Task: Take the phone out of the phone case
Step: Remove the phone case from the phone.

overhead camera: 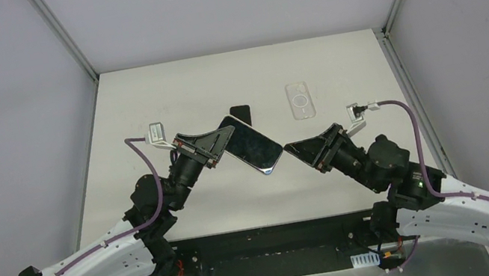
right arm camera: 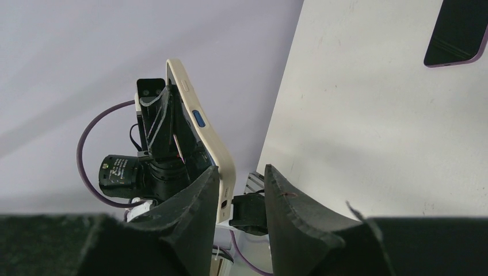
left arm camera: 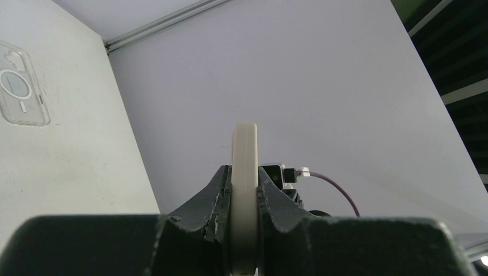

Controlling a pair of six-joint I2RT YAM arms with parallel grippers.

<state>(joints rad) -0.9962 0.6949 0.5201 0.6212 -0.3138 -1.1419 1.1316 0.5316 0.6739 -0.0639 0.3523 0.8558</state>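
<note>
A phone (overhead camera: 252, 146) in a cream phone case (right arm camera: 214, 146) with a blue side button is held up above the table, tilted, screen upward. My left gripper (overhead camera: 216, 145) is shut on its upper end. In the left wrist view the case's cream edge (left arm camera: 244, 155) stands pinched between both fingers. My right gripper (overhead camera: 291, 149) is at the phone's lower right corner and is open. In the right wrist view that cream corner sits close against the left finger (right arm camera: 198, 198), with a gap to the right finger (right arm camera: 288, 198).
A clear phone case (overhead camera: 301, 100) lies flat on the white table (overhead camera: 335, 69) at the back right, also visible as the clear case (left arm camera: 20, 86) in the left wrist view. A dark phone (overhead camera: 242, 113) lies behind the held one; its purple-edged body (right arm camera: 457, 31) shows in the right wrist view.
</note>
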